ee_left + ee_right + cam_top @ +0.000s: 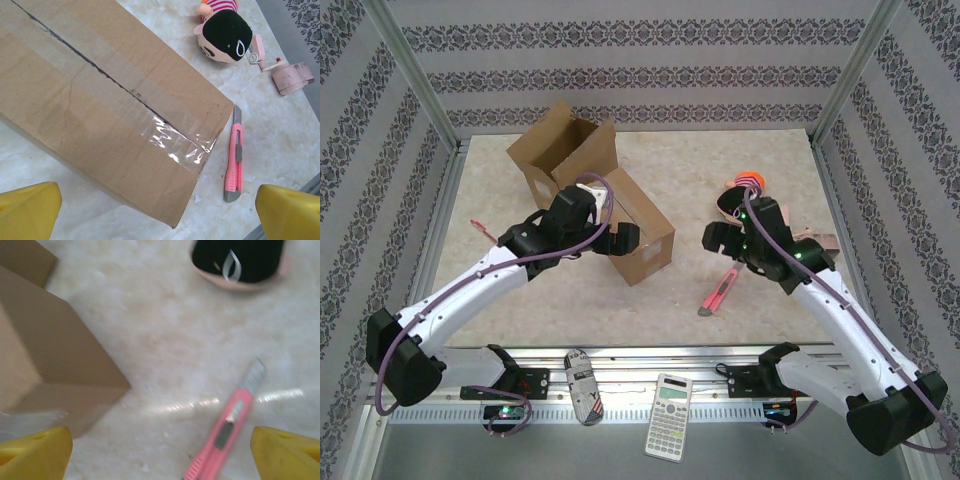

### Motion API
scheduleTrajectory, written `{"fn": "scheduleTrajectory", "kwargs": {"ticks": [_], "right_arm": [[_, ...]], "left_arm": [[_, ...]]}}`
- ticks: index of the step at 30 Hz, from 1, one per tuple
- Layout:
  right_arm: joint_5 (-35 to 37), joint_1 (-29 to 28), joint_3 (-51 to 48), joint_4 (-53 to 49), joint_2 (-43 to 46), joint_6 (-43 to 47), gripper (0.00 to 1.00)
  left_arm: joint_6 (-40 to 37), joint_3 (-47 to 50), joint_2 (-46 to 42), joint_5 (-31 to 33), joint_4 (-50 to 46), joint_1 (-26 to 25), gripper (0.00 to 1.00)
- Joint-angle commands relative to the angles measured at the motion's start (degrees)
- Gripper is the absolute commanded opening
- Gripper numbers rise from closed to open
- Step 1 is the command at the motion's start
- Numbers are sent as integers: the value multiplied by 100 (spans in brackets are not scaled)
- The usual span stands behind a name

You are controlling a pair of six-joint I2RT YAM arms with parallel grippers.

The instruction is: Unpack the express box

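The brown express box (pixel 642 232) lies mid-table, its top seam taped with clear tape and still uncut. My left gripper (pixel 620 240) hovers open over the box's near end, yellow fingertips (pixel 27 210) wide apart with nothing between them. A pink utility knife (pixel 720 292) lies on the table right of the box, blade out (pixel 234 160). My right gripper (pixel 725 235) stands open above the bare table between the box corner (pixel 45 355) and the knife (pixel 227 430), holding nothing.
Cardboard with open flaps (pixel 565 150) stands behind the box. A plush doll (pixel 748 192) and a pink tape dispenser (pixel 290 77) lie at the right. A calculator (pixel 668 403) and a small patterned item (pixel 582 385) rest on the near rail.
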State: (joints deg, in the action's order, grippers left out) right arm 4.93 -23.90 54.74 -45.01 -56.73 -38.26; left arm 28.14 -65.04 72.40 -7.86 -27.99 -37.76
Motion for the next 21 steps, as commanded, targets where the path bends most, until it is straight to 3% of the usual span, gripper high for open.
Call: {"fn": "scheduleTrajectory", "kwargs": {"ticks": [1,6,12,21], "right_arm": [[144,-45,-532,-302,-182,-697,87],[-683,-168,-1238,366,-743,-1370,84],[-739,-474,-1638,704,-1003,-1999,86],[-682,-519,-1715,765,-1596,-2118,84]], "left_arm": [[-166,-227,-197,142,-417,58,100],[-141,-233,-270,101,-533,58,100],[-159,-337,-235,5,-782,58,100],[-179,-344,-247,-7,-943,58,100]]}}
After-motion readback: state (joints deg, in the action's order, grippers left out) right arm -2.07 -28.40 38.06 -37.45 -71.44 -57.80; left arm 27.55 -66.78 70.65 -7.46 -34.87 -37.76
